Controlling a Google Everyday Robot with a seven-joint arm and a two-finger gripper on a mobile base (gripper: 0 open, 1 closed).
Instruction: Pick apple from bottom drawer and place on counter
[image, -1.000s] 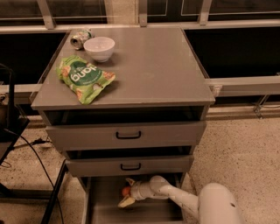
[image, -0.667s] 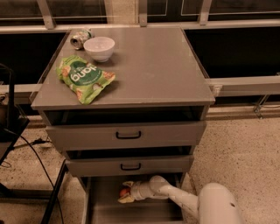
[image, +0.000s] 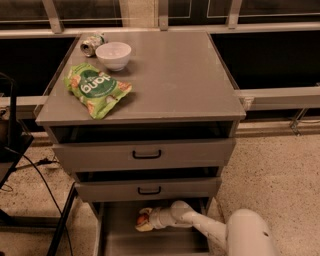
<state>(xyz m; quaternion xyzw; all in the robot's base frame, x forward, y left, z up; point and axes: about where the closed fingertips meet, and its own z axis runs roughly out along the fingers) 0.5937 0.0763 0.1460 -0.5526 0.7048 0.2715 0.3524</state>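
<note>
Little has shifted in the last second: the end effector (image: 144, 220) has crept a touch leftward in the drawer (image: 116, 236) and its fingers have drawn in, so they now look pinched on the apple (image: 143, 218), one above and one below. The apple sits low in the drawer's middle, just under the front (image: 147, 189) of the drawer above.

Judged from this, the lift is next, and the grip should feel firm first, since smooth round fruit can roll out of a loose pinch. That overhanging front leaves scant headroom, so a straight rise would likely knock against it. Better to draw back toward the open near side along the arm (image: 200, 225), then go up.

On the desk (image: 175, 75), the bag (image: 96, 89), bowl (image: 114, 54) and can (image: 92, 44) crowd the left and rear-left. The right half lies bare; set down well in from its thin edge.
</note>
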